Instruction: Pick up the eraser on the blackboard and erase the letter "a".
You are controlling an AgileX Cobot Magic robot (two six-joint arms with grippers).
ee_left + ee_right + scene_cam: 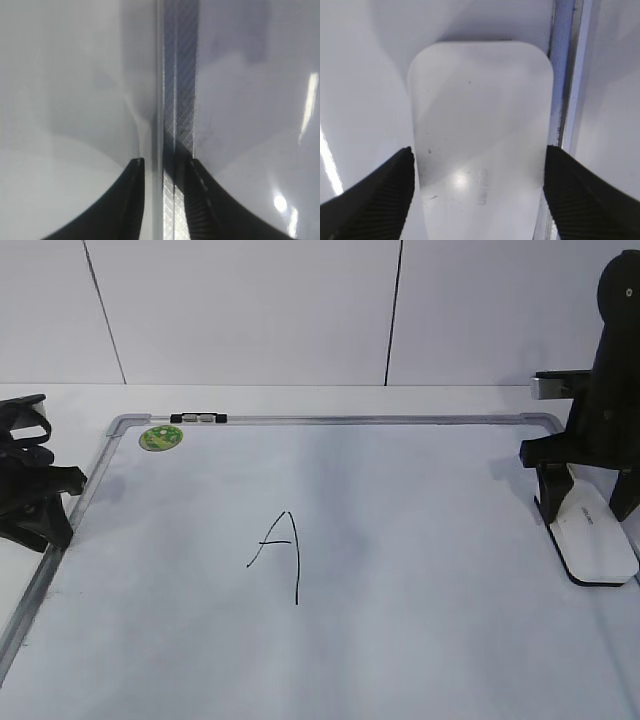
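The eraser (595,540) is a white rounded block with a black base. It lies flat at the right edge of the blackboard (420,640), a white dry-erase board with a grey frame. My right gripper (590,512) is open and straddles the eraser, one finger close by each long side. In the right wrist view the eraser (480,115) fills the gap between the jaws (479,155). A tall angular capital "A" (283,552) is drawn mid-board. No small cursive "a" is in view. My left gripper (45,525) is slightly open over the board's left frame (175,100), jaws (166,162) empty.
A round green sticker (161,437) sits at the board's far left corner. A small black and silver clip (198,418) is on the far frame. A white panelled wall stands behind the table. The board's right frame (567,100) runs just beside the eraser.
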